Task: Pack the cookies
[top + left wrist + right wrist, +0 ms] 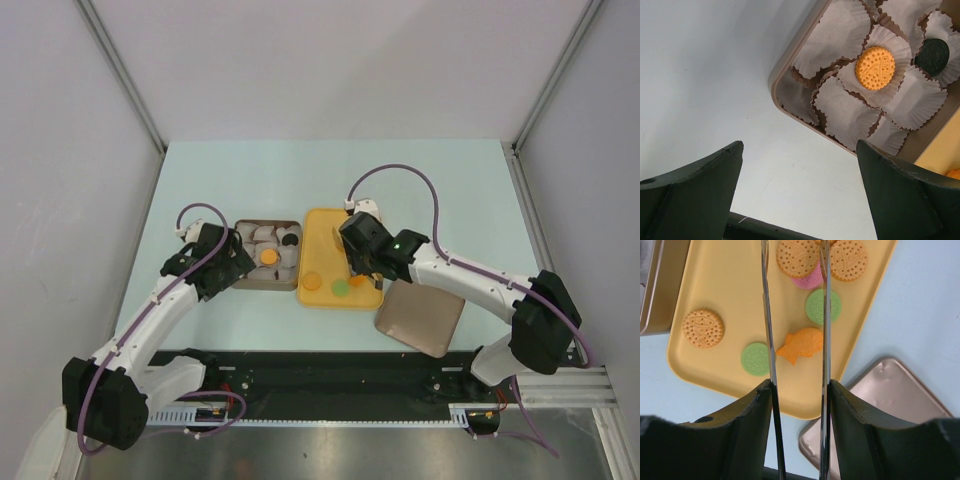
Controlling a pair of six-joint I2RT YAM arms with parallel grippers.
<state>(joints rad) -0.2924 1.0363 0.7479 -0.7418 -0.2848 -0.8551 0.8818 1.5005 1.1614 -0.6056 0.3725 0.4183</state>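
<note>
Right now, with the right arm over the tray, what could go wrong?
1. The orange cookie between the right jaws overlaps a pink cookie and nearly touches a second orange cookie; closing may drag or lift extras.
2. The paper cups in the tin crowd and overlap; a released cookie could land on a rim and tip out.

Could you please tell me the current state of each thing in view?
Tin: open, two cookies in its paper cups.
Tray: holding loose cookies.
Lid: off, lying beside the tray.
Left gripper: open, empty.
Right gripper: open, empty, above the tray.
</note>
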